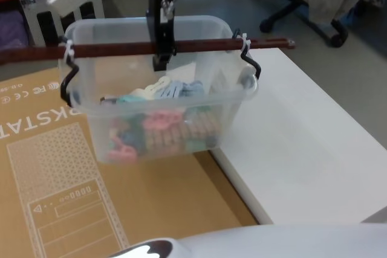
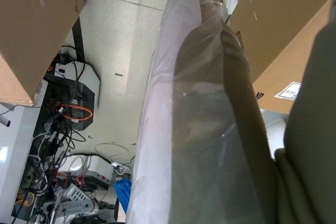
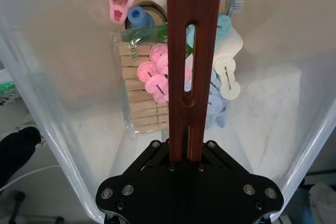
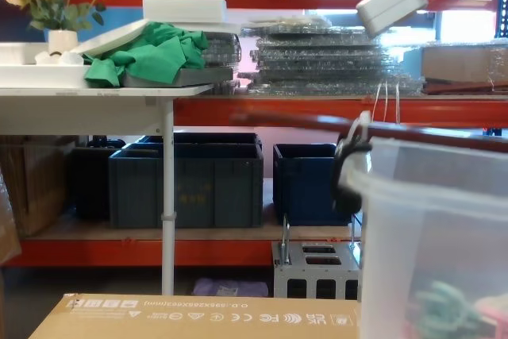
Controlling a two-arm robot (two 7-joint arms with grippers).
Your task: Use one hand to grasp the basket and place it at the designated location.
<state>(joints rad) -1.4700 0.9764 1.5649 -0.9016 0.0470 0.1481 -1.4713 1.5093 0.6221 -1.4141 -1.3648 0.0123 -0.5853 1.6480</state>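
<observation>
- The basket (image 1: pixel 97 89) is moulded from translucent milky plastic; its walls are smooth with a soft sheen.
- The handle bar (image 1: pixel 205 45) is made of dark red-brown wood, finished smooth with a low gloss.
- The right gripper (image 3: pixel 185 153) is built from matt black plates fastened with bright metal screws.
- The pegs (image 3: pixel 134 103) are of pale bare wood and are wrapped in clear glossy film.
- The clips (image 3: pixel 152 74) are moulded in smooth pink plastic.
- The cardboard sheet (image 1: pixel 54 185) is brown and matt, printed in white.
- The worktop (image 1: pixel 302 149) is finished white, smooth and matt.
- The cloth (image 4: pixel 151 53) is green, soft and creased.
</observation>
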